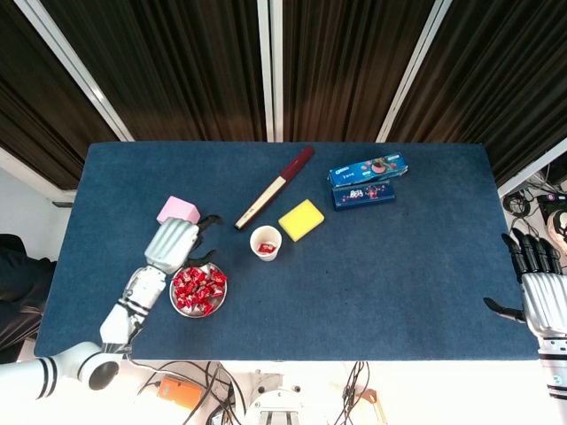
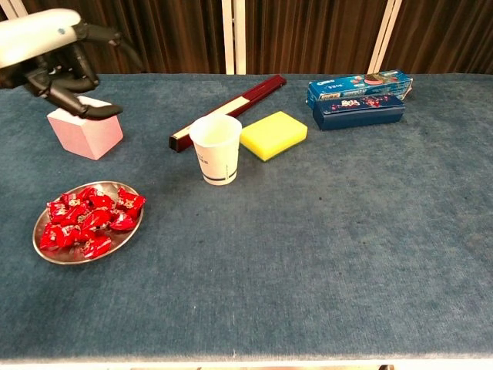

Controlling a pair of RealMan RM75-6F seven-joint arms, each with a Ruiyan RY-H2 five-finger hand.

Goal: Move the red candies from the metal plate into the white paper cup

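Note:
Several red candies (image 1: 198, 289) (image 2: 86, 223) fill the metal plate (image 1: 180, 307) (image 2: 45, 252) near the table's front left. The white paper cup (image 1: 266, 242) (image 2: 216, 149) stands upright to the plate's right, and one red candy (image 1: 266, 249) lies inside it in the head view. My left hand (image 1: 173, 245) (image 2: 54, 58) hovers above the plate's far side, in front of the pink cube, fingers apart and holding nothing. My right hand (image 1: 538, 292) hangs off the table's right edge, fingers spread and empty; the chest view does not show it.
A pink cube (image 1: 177, 211) (image 2: 84, 131) sits behind the plate. A dark red long box (image 1: 274, 186) (image 2: 228, 110) lies behind the cup, a yellow sponge (image 1: 301, 220) (image 2: 273, 135) to its right, and blue cookie boxes (image 1: 368, 180) (image 2: 358, 97) further right.

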